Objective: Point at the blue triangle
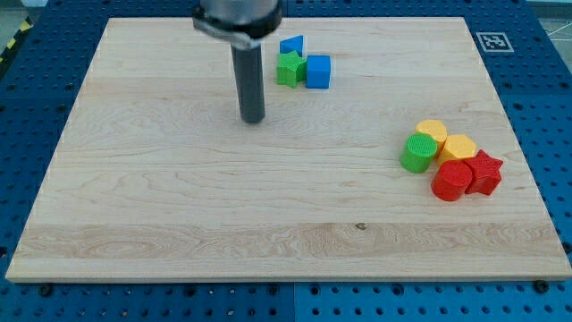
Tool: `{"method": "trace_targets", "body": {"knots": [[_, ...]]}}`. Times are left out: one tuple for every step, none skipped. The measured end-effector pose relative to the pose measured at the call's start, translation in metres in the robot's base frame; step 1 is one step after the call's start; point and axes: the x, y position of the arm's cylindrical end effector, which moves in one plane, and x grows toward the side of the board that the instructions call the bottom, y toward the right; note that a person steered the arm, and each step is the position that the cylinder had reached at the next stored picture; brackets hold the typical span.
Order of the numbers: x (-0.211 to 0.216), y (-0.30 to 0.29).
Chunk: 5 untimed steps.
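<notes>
The blue triangle (292, 45) sits near the view's top edge of the wooden board (179, 197), touching the green star (288, 69) just below it. The blue cube (318, 72) presses against the star's right side. My tip (254, 119) rests on the board below and to the left of the triangle, apart from it; it is a plain rod touching no block. Well off to the triangle's lower right huddle a green cylinder (417, 153), two yellow blocks (444, 141), a red cylinder (452, 180) and a red star (485, 172).
</notes>
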Motion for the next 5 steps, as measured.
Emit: {"method": "trace_targets", "body": {"knots": [[-0.104, 0.004], [-0.174, 0.018], [-0.17, 0.026], [-0.155, 0.062], [-0.139, 0.099]]}}
